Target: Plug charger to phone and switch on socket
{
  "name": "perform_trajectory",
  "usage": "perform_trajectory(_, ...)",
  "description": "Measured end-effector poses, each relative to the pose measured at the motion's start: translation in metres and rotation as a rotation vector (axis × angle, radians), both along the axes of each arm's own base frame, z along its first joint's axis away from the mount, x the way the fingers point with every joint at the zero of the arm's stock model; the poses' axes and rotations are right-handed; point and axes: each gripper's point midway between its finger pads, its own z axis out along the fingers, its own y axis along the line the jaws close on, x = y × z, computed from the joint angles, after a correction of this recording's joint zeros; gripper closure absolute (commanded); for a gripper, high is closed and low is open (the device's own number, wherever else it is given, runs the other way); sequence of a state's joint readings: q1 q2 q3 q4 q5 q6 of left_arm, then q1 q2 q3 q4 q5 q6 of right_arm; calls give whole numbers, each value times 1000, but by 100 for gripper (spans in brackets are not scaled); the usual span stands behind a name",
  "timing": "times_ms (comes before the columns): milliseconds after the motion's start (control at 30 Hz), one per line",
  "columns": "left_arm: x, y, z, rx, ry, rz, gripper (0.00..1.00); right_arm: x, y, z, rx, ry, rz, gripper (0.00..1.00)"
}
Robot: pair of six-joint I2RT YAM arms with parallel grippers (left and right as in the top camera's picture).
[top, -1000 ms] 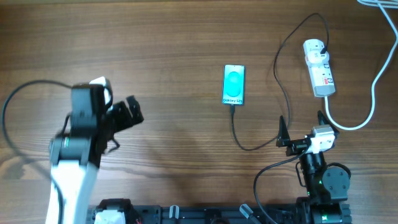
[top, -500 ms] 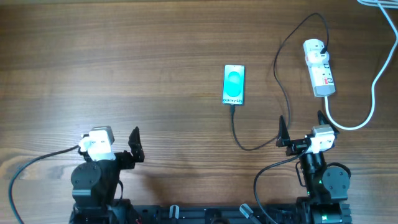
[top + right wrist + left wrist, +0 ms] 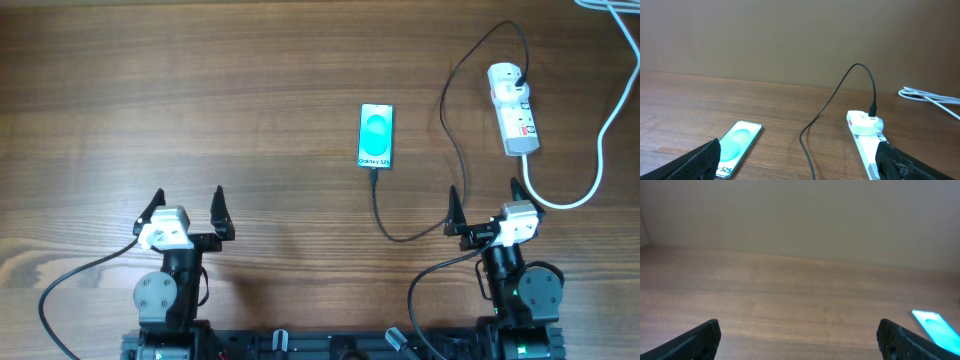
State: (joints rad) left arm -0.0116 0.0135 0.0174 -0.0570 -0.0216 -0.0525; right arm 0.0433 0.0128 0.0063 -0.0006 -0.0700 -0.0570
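The phone (image 3: 376,136) with its cyan screen lies mid-table; it also shows in the right wrist view (image 3: 737,142) and at the edge of the left wrist view (image 3: 936,327). The thin black charger cable (image 3: 452,120) runs from the phone's near end, where its tip sits, in a loop to the white adapter on the socket (image 3: 513,108), also seen in the right wrist view (image 3: 867,135). My left gripper (image 3: 187,210) is open and empty at the near left. My right gripper (image 3: 485,202) is open and empty, near the cable and below the socket.
The thick white cord (image 3: 590,160) loops from the socket's near end off the far right corner. A wall (image 3: 790,35) rises behind the table's far edge.
My left arm has turned its wrist at the near left of the table, its gripper open. The right arm, phone, cable and socket have not moved.
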Motion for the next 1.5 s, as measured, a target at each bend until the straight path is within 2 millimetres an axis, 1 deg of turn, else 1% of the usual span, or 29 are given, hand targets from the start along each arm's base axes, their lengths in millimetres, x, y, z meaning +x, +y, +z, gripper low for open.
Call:
perform_trajectory(67, 0, 0, -6, 41, 22, -1, 0, 0, 0, 0, 0, 0, 0, 0)
perform_trajectory(233, 0, -3, -6, 122, 22, -27, 0, 0, 0, 0, 0, 0, 0, 0)
perform_trajectory(400, 0, -3, -6, 124, 22, -25, 0, 0, 0, 0, 0, 0, 0, 1)
perform_trajectory(567, 0, 8, -6, 113, 24, 19, 0, 0, 0, 0, 0, 0, 0, 0)
perform_trajectory(1000, -1, 14, -6, 111, 26, 54, 0, 0, 0, 0, 0, 0, 0, 0)
perform_trajectory(1500, 0, 10, -6, 106, 25, 32, 0, 0, 0, 0, 0, 0, 0, 0)
